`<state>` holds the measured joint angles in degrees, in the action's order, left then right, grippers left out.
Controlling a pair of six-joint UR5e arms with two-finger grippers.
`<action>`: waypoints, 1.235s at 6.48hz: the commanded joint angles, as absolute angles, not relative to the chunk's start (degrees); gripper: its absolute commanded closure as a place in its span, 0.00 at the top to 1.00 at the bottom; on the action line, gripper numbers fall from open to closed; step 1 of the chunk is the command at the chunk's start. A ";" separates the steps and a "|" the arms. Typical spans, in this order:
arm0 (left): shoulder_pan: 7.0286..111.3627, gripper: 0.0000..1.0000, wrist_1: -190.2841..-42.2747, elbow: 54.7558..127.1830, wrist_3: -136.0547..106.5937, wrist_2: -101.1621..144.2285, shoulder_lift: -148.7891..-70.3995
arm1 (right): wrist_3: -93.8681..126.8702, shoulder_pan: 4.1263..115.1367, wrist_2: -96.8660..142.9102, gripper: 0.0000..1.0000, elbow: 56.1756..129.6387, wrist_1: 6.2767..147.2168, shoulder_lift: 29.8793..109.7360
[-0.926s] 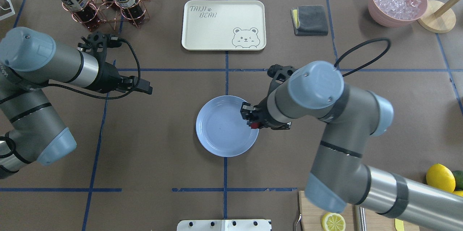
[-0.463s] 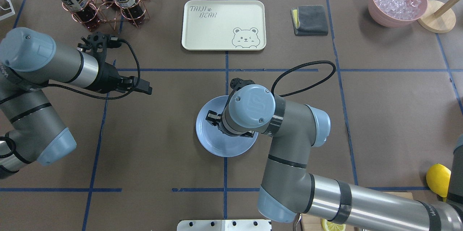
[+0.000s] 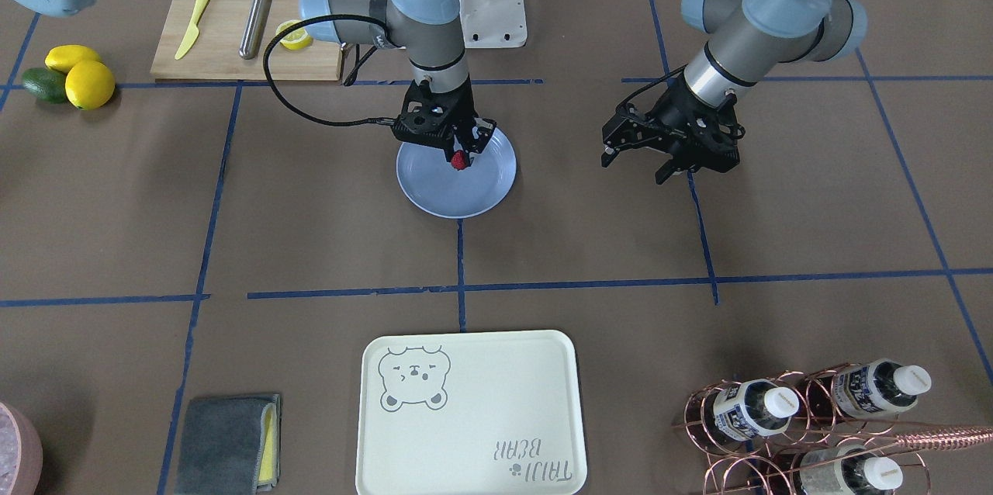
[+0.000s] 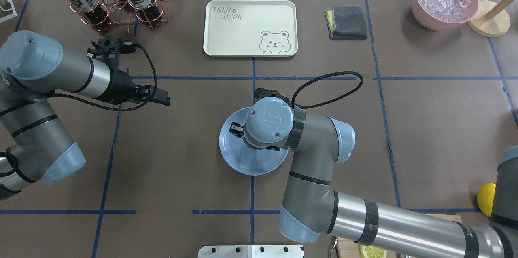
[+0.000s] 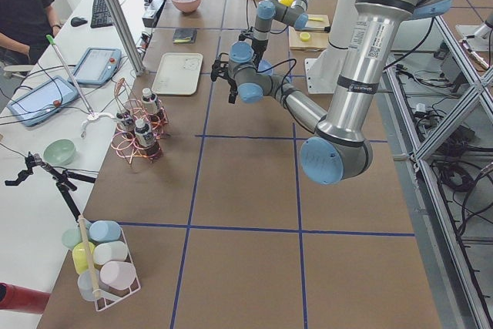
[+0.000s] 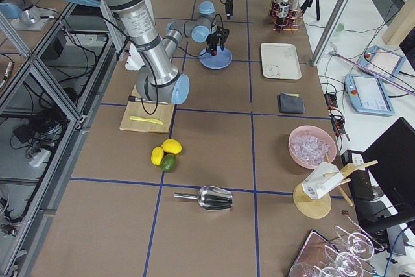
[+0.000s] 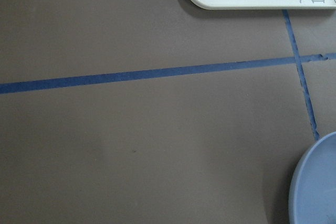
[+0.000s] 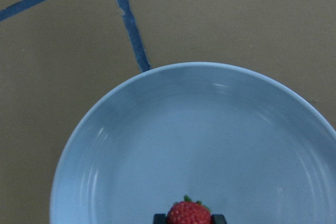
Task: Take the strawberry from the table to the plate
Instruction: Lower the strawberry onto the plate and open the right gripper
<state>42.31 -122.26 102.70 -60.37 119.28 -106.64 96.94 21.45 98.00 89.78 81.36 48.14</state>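
Observation:
The strawberry [image 3: 459, 160] is a small red bumpy berry with my right gripper [image 3: 458, 157] shut on it. It hangs just above the pale blue plate [image 3: 450, 199], over the half nearer the robot. In the right wrist view the strawberry [image 8: 189, 214] sits between the finger pads at the bottom edge, with the plate [image 8: 194, 135] filling the frame below it. From overhead, the right wrist covers the berry and much of the plate [image 4: 243, 163]. My left gripper [image 3: 636, 167] hovers over the bare table [image 4: 182, 149] well to the plate's side, open and holding nothing.
A cream bear-print tray [image 4: 250, 27] lies beyond the plate. A copper rack of bottles [image 4: 113, 3], a grey cloth [image 4: 346, 22] and a pink bowl of ice [image 4: 445, 1] line the far side. Lemons and an avocado [image 3: 70, 74] lie beside a cutting board [image 3: 225, 53].
My right arm has swung left, carrying the strawberry from the plate's right rim to over its inner area. The left arm has stayed still.

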 commanded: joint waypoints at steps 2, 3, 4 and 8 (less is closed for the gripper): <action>42.28 0.99 -122.26 102.74 -60.38 119.27 -106.70 | 96.86 21.45 97.91 0.00 89.30 81.65 48.43; 42.28 0.99 -122.26 102.48 -60.38 119.18 -106.70 | 96.86 21.45 98.00 0.00 89.12 81.65 48.51; 42.28 0.99 -122.26 102.48 -60.38 119.18 -106.70 | 96.86 21.45 98.00 0.70 89.30 81.65 48.60; 44.80 0.99 -122.26 103.97 -54.45 119.71 -101.72 | 95.46 28.70 107.43 1.00 104.34 81.74 58.81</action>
<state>43.13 -122.34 103.19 -58.11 119.54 -104.11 96.24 24.98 102.74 97.62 81.78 52.99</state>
